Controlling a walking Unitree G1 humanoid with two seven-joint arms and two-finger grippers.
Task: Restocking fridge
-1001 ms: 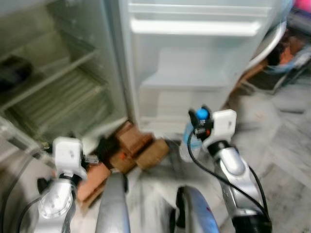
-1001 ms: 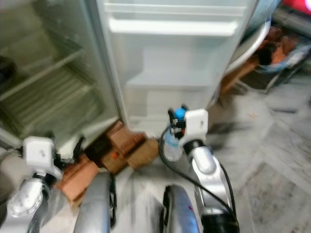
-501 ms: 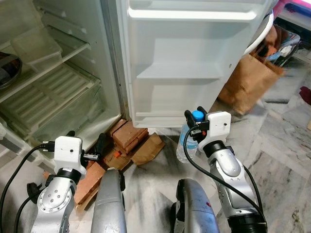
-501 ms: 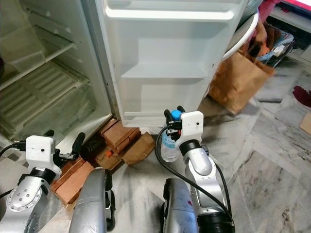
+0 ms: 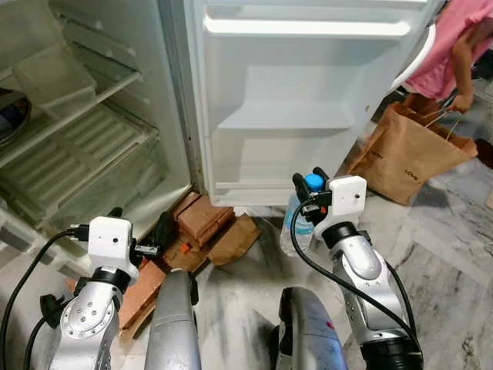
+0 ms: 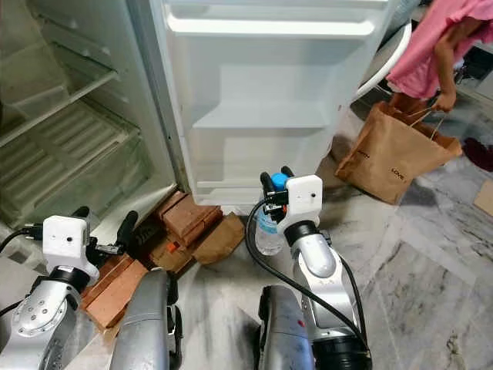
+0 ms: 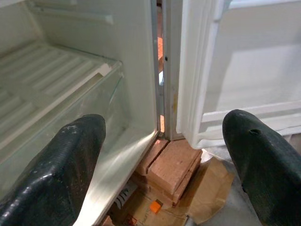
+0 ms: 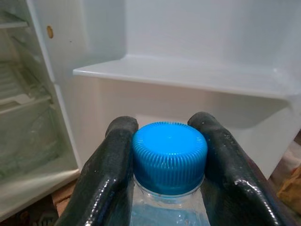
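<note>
While the right gripper [image 5: 310,185] is clamped on the neck of the water bottle [image 5: 297,225], just under its blue cap [image 8: 169,157], the bottle hangs upright in front of the open fridge door [image 5: 308,100], low and near the door's bottom edge. In the right wrist view both black fingers [image 8: 109,169] press on the two sides of the cap, and the door shelf [image 8: 188,77] stands behind and above it.

To do this step well, I think the arm must first lift the bottle until its base is higher than the front lip of that door shelf, then move it forward and lower it straight down. The hold is only at the neck, so the body of the bottle can swing; a slow and steady move keeps it upright. The fingers should loosen only when the base rests flat on the shelf.

The left gripper [image 7: 164,155] waits low before the fridge body, beside the door hinge, with its fingers spread wide and holding nothing. Under the door lie bricks [image 5: 202,218] and a piece of cardboard [image 5: 237,236], so the feet need care when the robot steps closer.

To the far side of the door a person bends over a brown paper bag [image 5: 412,158]; perhaps more items are inside, but I cannot see its contents.
</note>
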